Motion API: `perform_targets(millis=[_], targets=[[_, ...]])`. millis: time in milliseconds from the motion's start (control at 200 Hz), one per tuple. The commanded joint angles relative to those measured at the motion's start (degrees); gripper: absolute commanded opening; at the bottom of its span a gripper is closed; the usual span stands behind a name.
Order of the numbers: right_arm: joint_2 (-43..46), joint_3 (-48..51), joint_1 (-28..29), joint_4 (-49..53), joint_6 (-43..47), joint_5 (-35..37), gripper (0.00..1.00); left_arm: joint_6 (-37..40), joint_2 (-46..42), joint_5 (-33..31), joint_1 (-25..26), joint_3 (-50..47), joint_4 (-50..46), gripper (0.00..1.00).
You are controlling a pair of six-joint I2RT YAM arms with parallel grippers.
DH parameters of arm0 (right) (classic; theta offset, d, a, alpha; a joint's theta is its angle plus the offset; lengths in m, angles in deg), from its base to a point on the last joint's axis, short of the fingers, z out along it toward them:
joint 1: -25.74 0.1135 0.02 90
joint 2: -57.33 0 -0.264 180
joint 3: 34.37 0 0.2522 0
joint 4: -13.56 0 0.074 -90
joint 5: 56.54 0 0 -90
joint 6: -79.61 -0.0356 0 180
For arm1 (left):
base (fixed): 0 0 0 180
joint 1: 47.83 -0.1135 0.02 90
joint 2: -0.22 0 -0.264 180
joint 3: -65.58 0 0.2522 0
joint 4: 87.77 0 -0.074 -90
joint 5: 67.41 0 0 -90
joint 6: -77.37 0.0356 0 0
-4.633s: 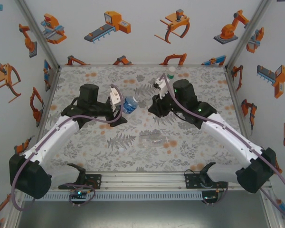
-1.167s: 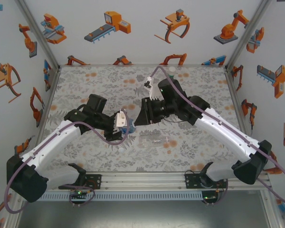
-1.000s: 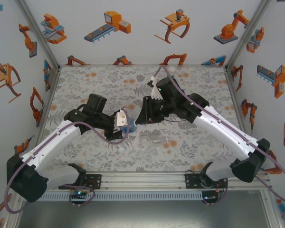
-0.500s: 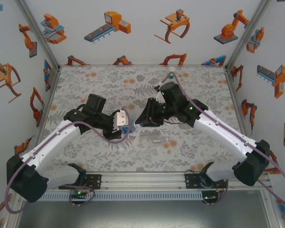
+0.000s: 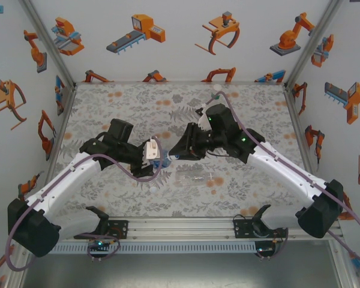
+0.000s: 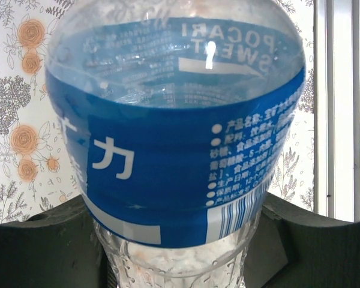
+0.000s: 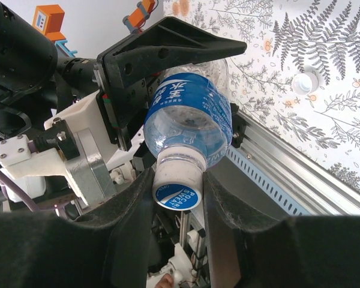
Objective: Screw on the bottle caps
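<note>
Right pincer [image 7: 179, 178] moved in, clamping one cap [image 7: 179, 195] onto one bottle [image 7: 189, 120] left pincer [image 5: 158, 159] holds.

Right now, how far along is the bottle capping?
Nothing clearly finished. In hand: the left tool holds the blue-label bottle while the right tool grips its cap at the neck. Still to do: the clear bottle lying on the mat, plus a loose cap there.
</note>
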Motion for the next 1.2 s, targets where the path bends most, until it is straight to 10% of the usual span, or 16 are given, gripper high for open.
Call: perform_targets(millis=[0,1192], targets=[[-0.7,-1.2,0.5,0.2,0.3,1.0,0.19,-0.2,-0.5,7.8,1.1,1.7,5.7,0.00],[-0.2,-8.1,-0.1,5.7,6.6,3.4,0.55,-0.9,3.5,3.6,1.1,4.5,1.9,0.00]])
